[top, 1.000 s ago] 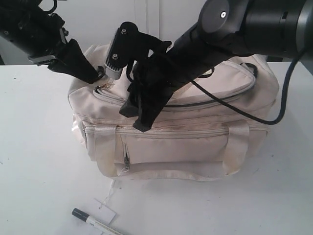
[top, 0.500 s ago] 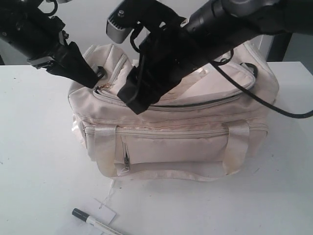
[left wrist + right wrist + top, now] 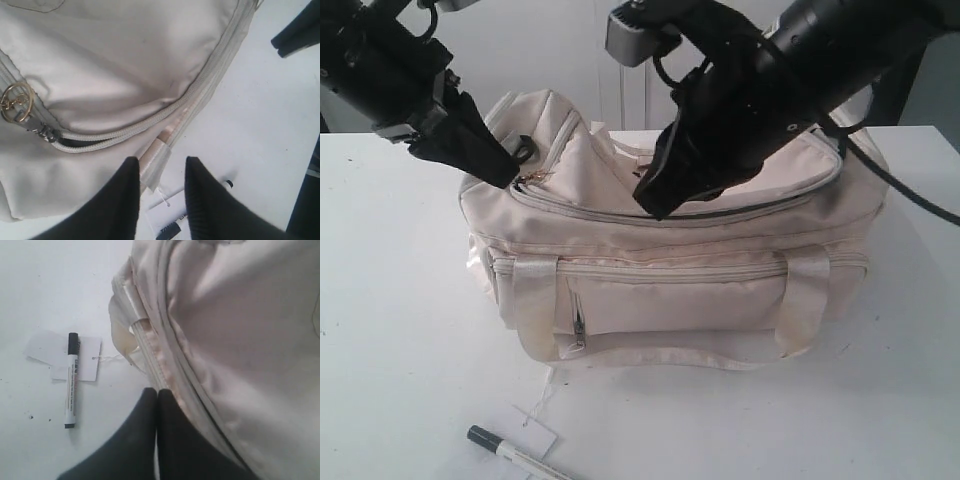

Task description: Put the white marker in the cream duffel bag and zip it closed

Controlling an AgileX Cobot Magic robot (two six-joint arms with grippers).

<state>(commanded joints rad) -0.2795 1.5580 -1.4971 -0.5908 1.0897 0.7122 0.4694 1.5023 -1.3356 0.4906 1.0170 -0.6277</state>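
The white marker [image 3: 516, 458] lies near on the surface, its barrel cut off by the exterior view's edge. The right arm [image 3: 800, 70] hides the middle of the cream duffel bag's [image 3: 670, 290] top zip [image 3: 570, 207]; the bag's inside cannot be seen.

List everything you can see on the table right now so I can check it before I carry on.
duffel bag: one, cream, middle of the table
zip pull: one, gold ring, on the bag's top zip, near the left gripper
marker: one, white with a dark cap, on the table in front of the bag, outside it
paper tag: white, on a string, partly under the marker; one sheet or two, cannot tell
table: one, white, under everything
left gripper: one, black, open, at the bag's end by the zip pull
right gripper: one, black, shut, at the bag's top zip
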